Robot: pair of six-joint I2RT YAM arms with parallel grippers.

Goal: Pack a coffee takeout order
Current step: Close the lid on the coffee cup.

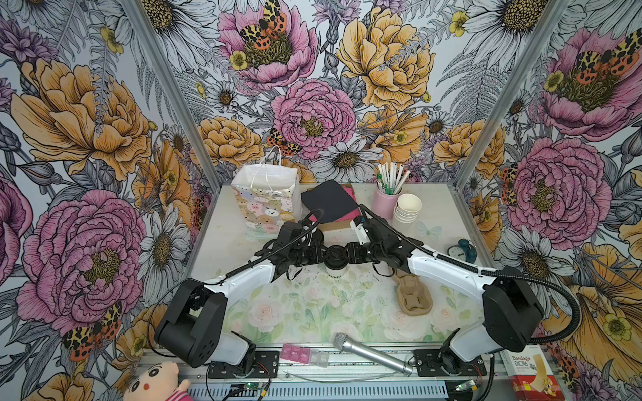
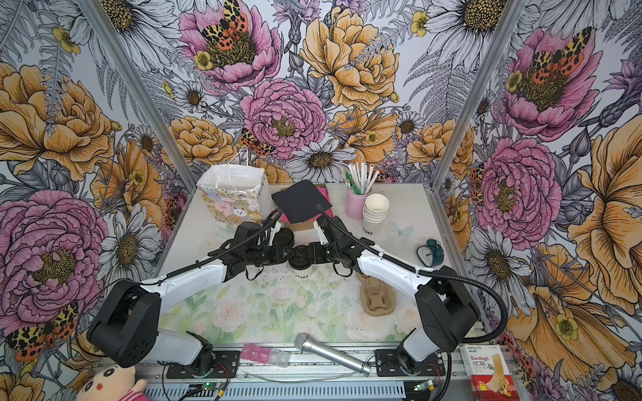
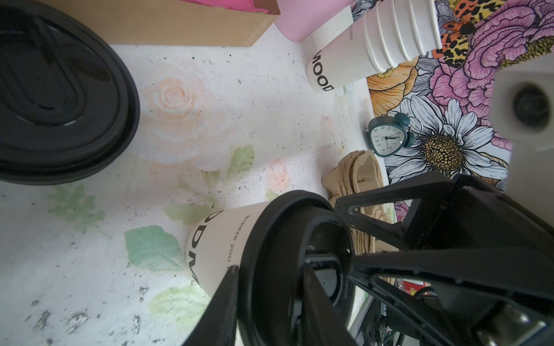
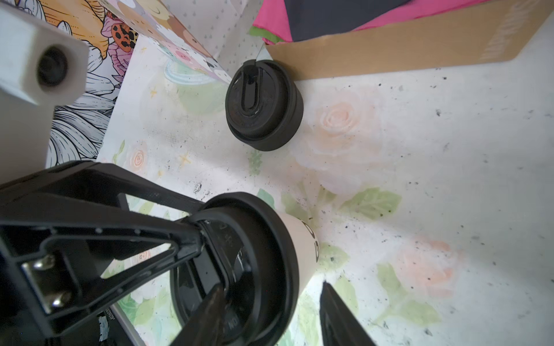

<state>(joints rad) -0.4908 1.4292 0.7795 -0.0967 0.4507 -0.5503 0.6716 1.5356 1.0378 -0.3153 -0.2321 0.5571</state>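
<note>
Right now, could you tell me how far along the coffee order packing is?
Done: the lid sits on the cup. In hand: the left gripper and right gripper flank its rim, the right one open. Remaining: cup and black napkin are not yet in the bag.

One lidded cup (image 1: pixel 336 270), one clock (image 1: pixel 462 250), one microphone (image 1: pixel 371 354).

Lidded white cup (image 3: pixel 221 242): big black "ODM", part of a longer word; small "breeze you" along the side.
Bottom cup of the stack (image 3: pixel 332 66): "MOOD" in black, small "COFFEE" higher up.
Red-and-white box (image 2: pixel 486 368): "HYNAUT", "Bandage".
Alarm clock (image 3: pixel 385 138): dial numbers 1 to 12.
Cardboard box (image 3: pixel 180 27): faint print, unreadable.
</note>
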